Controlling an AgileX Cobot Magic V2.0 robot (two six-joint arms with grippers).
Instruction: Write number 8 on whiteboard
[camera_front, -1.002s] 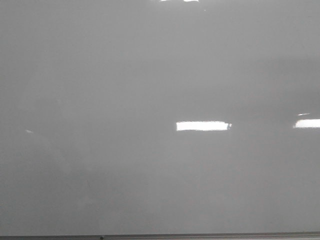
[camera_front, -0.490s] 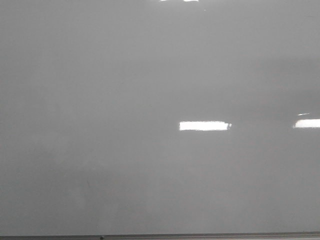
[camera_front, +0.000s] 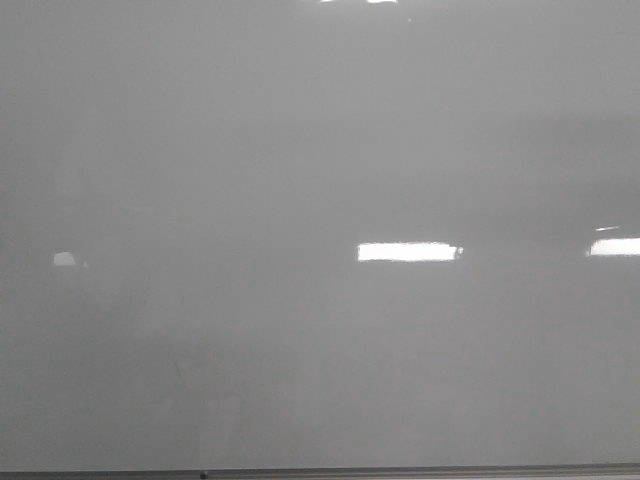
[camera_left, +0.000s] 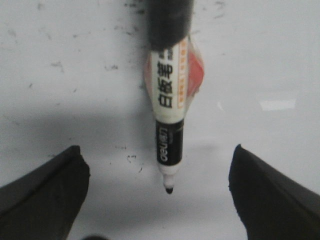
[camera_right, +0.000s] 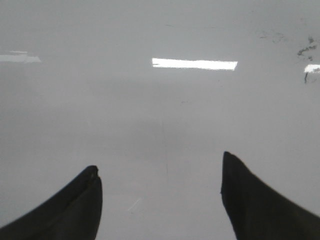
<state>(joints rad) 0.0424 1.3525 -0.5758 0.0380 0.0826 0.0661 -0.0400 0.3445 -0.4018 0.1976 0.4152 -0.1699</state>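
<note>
Whiteboard (camera_front: 300, 180) bare of any drawn figure; marker (camera_left: 169, 100) lying between the fingers of the left pincer (camera_left: 157, 195).

The left pincer is standing wide, its dark fingers (camera_left: 40, 192) clear of the marker on both sides, the black tip pointing back toward the pincer. The marker is resting on a pale surface speckled with small black smudges (camera_left: 131, 159). The right pincer (camera_right: 160, 200) is hovering wide and holding nothing, with glossy board ahead of it reflecting light strips (camera_right: 194, 64).

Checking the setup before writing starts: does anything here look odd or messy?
Mostly fine. The whiteboard carries small black smudges and specks near the marker, like leftover ink. The marker sits between the left gripper's wide-apart fingers, not clamped by them.
</note>
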